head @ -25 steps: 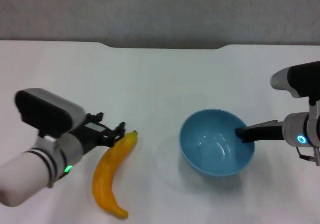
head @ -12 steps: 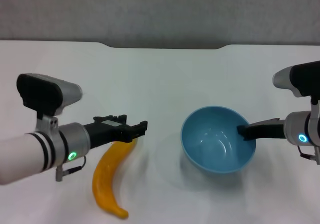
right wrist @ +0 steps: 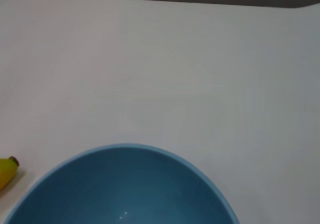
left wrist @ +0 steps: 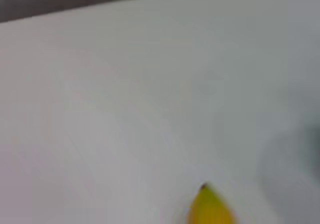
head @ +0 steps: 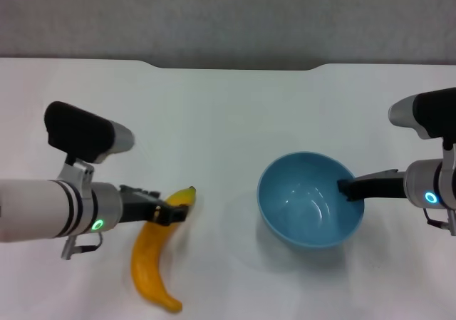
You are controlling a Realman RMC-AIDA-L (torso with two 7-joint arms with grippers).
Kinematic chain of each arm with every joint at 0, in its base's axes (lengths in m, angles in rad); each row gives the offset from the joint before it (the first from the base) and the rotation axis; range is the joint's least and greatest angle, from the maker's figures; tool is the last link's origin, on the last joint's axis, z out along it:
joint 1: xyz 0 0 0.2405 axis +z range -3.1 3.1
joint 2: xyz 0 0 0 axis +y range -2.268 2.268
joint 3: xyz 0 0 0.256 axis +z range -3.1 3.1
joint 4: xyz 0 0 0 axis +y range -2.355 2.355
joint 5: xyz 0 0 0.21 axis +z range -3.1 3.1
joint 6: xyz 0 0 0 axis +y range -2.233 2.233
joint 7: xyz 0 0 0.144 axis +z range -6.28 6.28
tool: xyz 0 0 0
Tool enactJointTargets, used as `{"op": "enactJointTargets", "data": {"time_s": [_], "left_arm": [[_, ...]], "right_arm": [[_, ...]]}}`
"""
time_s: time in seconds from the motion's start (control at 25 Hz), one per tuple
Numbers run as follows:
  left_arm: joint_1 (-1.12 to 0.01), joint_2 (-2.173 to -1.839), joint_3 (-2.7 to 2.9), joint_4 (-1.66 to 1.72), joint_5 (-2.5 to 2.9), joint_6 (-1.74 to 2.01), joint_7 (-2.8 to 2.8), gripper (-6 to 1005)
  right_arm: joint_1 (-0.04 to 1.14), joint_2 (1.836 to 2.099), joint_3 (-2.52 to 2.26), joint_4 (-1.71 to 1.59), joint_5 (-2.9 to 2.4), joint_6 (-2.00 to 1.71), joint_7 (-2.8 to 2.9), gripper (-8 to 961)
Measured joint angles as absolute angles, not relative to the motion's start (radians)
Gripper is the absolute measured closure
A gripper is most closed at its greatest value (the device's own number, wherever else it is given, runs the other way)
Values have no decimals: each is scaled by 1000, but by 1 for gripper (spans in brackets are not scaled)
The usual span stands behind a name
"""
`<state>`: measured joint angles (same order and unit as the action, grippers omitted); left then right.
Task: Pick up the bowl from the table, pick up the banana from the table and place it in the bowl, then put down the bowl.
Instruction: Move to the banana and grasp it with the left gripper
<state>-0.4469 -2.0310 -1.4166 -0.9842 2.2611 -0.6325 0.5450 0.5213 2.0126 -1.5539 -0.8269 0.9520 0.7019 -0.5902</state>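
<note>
The light-blue bowl [head: 306, 206] hangs slightly above the white table [head: 228, 120], casting a faint shadow beneath it. My right gripper [head: 347, 189] is shut on the bowl's right rim. In the right wrist view the bowl [right wrist: 125, 189] is close, with the banana's tip [right wrist: 6, 170] at the edge. The yellow-orange banana [head: 149, 263] lies on the table at the front left, stem end pointing away from me. My left gripper [head: 171, 213] sits low over its upper part, just in front of the stem. The left wrist view shows only the banana's tip [left wrist: 210, 209].
The table's far edge has a shallow notch [head: 235, 66] with a grey wall behind it. Bare white tabletop separates the banana from the bowl.
My left gripper, which had reached out higher and to the right, has pulled back and dropped low over the banana near its stem. The bowl shifted a little a second ago and now holds still.
</note>
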Motion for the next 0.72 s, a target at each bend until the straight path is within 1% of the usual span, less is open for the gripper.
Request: {"op": "enactJointTargets", "data": {"time_s": [0.04, 0.08, 0.16, 0.72], "left_arm": [[-446, -2041, -1432, -994, 2338, -649, 511, 329], [-446, -2043, -1434, -1003, 2399, -659, 475, 328], [-447, -2035, -1405, -1022, 2482, -672, 407, 328], [-446, -2040, -1379, -1034, 2413, -685, 354, 326]], "right_arm": [[522, 2013, -1554, -825, 952, 702, -590, 916], [523, 2013, -1554, -824, 951, 702, -590, 916], [523, 2013, -1555, -826, 952, 702, -590, 915], [523, 2012, -1554, -830, 951, 701, -589, 912]]}}
